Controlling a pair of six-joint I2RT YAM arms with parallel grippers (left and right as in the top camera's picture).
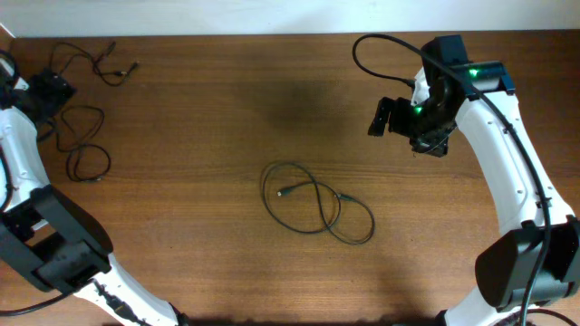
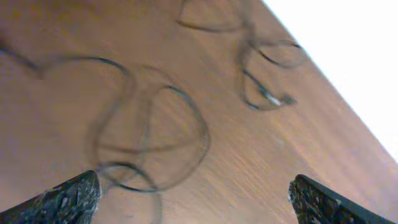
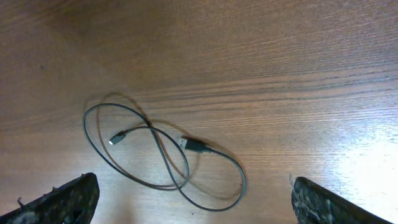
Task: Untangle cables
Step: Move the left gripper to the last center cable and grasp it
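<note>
One thin black cable [image 1: 317, 201] lies in loose crossed loops at the table's middle; it also shows in the right wrist view [image 3: 165, 155] with its plug ends. More black cables [image 1: 83, 136] lie in loose loops at the far left, blurred in the left wrist view [image 2: 146, 134]. My left gripper [image 1: 47, 93] is open and empty above those loops, its fingertips wide apart in the left wrist view [image 2: 196, 199]. My right gripper [image 1: 385, 118] is open and empty, raised at the right rear, well apart from the middle cable; its fingertips frame the right wrist view [image 3: 193, 199].
The wooden table [image 1: 199, 109] ends at a white edge at the back. The white arm links with thicker black cables stand at the left [image 1: 27, 172] and right [image 1: 507, 154] sides.
</note>
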